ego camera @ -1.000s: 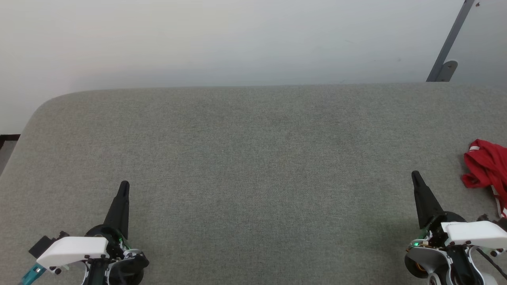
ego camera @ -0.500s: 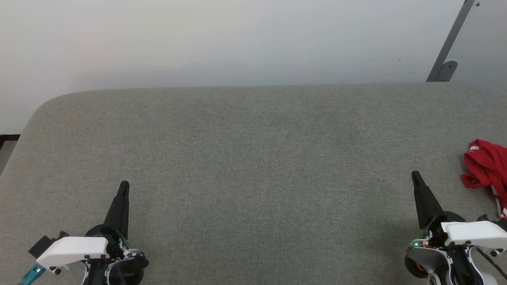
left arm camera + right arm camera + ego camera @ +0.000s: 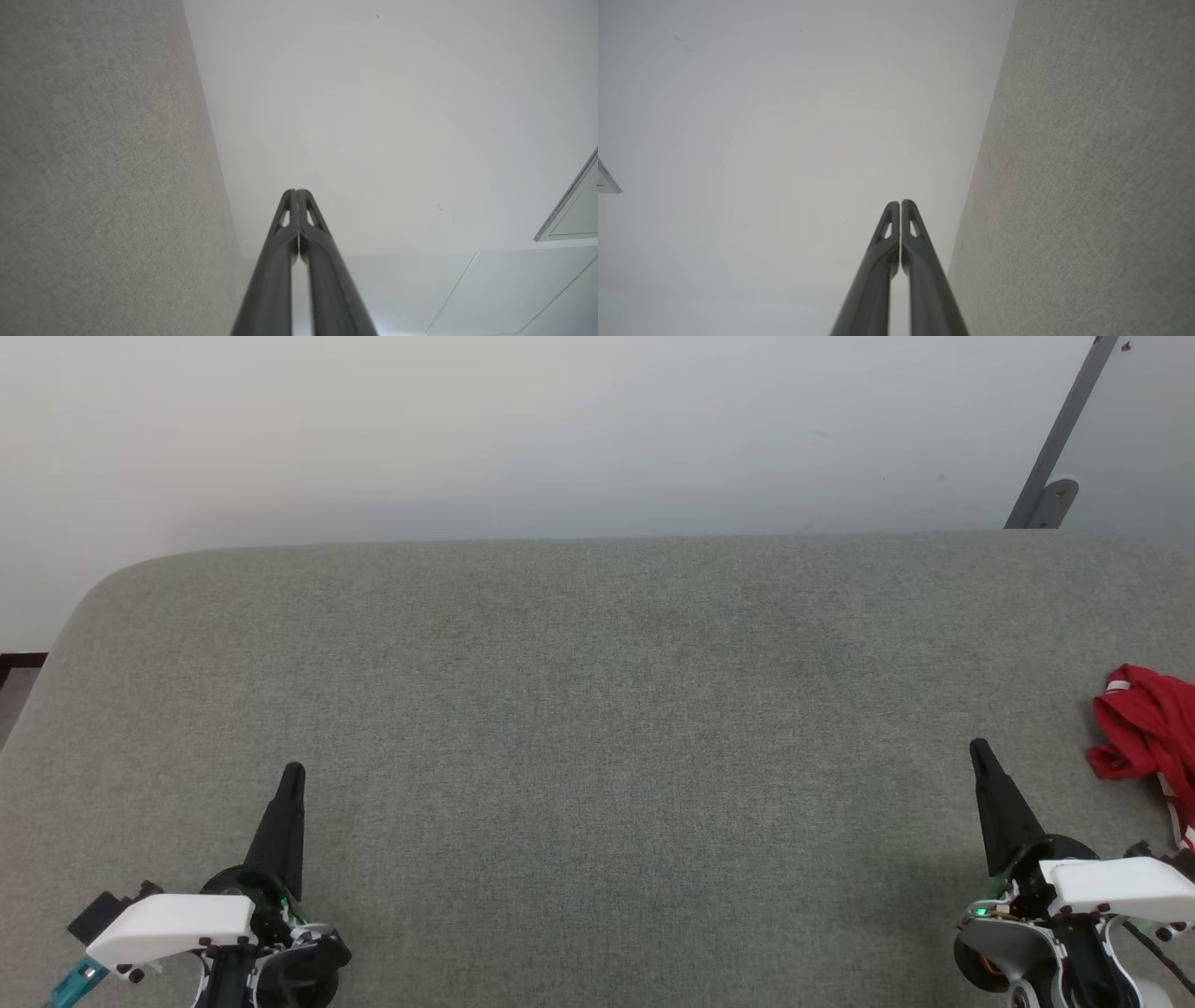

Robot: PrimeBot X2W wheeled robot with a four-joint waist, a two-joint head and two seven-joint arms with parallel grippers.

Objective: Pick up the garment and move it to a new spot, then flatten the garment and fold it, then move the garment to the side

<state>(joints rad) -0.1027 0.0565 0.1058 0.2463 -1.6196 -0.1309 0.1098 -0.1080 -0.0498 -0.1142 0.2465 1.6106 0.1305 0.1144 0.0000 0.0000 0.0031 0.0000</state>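
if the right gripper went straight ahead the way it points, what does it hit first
Probably the pale wall beyond the far edge, though depth is unclear. The right gripper, jaws shut, points along the grey fabric table top with nothing in line; the crumpled red shirt lies off to its right.

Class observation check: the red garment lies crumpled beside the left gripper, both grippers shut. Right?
Wrong side: the head view shows the garment lying crumpled beside the right gripper, not the left gripper. Both grippers are shut.
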